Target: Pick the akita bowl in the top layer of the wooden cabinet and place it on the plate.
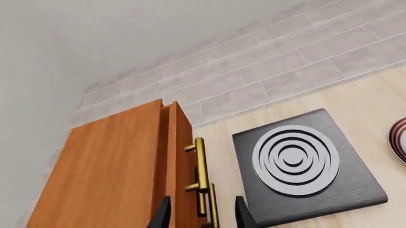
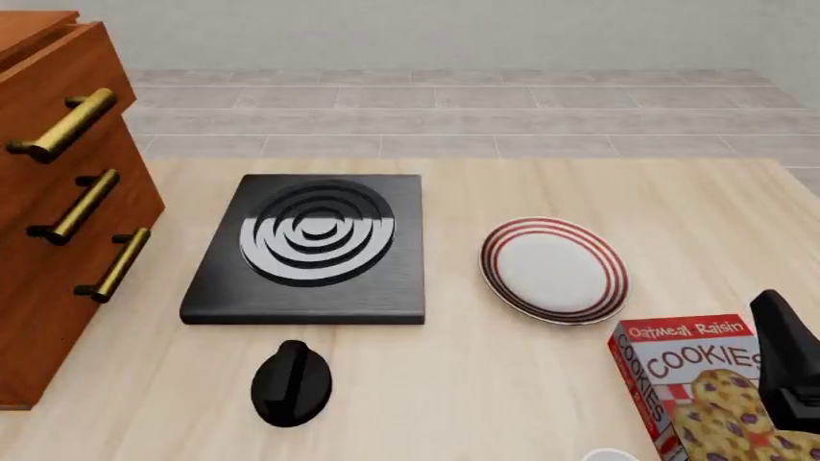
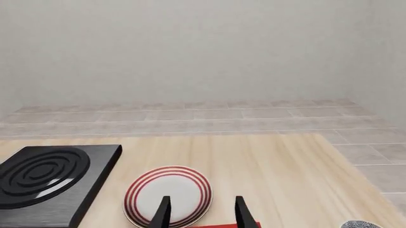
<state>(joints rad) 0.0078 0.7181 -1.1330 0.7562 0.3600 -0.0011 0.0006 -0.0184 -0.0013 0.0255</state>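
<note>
Left gripper (image 1: 201, 216): your fingers are spread, near the brass handle (image 1: 201, 178); miss it and you bump the wooden cabinet (image 2: 58, 192).
Right gripper (image 3: 199, 213): fingers spread, holding nothing, above the cookies box.
Akita bowl: hidden; top layer (image 2: 64, 82) looks closed.

Wooden cabinet (image 2: 58, 192), top layer (image 2: 58, 91) shut, red-ringed plate (image 2: 554, 269) flat

The front view looks down over the table (image 2: 513, 384) from the near side. Both wrist views face the far wall, sharing the stove (image 1: 304, 166) and the plate (image 3: 168, 192).
</note>
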